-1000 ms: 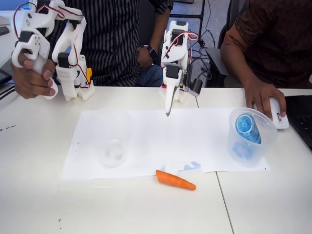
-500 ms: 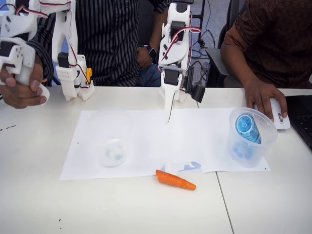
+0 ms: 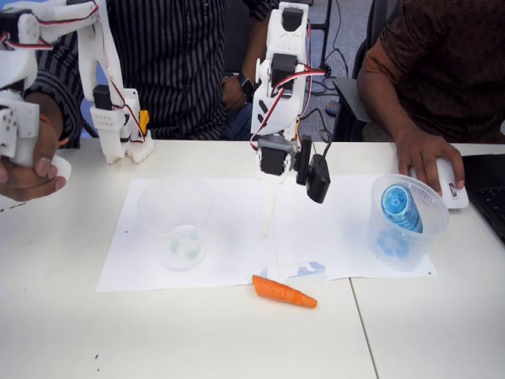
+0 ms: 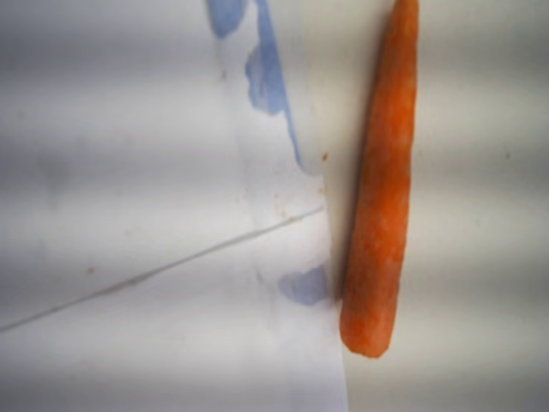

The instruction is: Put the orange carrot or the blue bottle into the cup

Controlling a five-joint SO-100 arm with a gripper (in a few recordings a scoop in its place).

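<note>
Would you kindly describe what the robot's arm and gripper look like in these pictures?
The arm is white plastic with black servo blocks at its joints and thin red and white cables looping alongside. The gripper ends in a long, tapered white finger, with a small black block beside it.

A bright-orange tapered carrot; a light-blue ribbed plastic bottle with concentric rings; a frosted whitish translucent plastic cup, greenish spot on its base; white paper sheets with blue smudges; a white table.

carrot: matt, rough | cup: frosted plastic | sheet: paper
</note>
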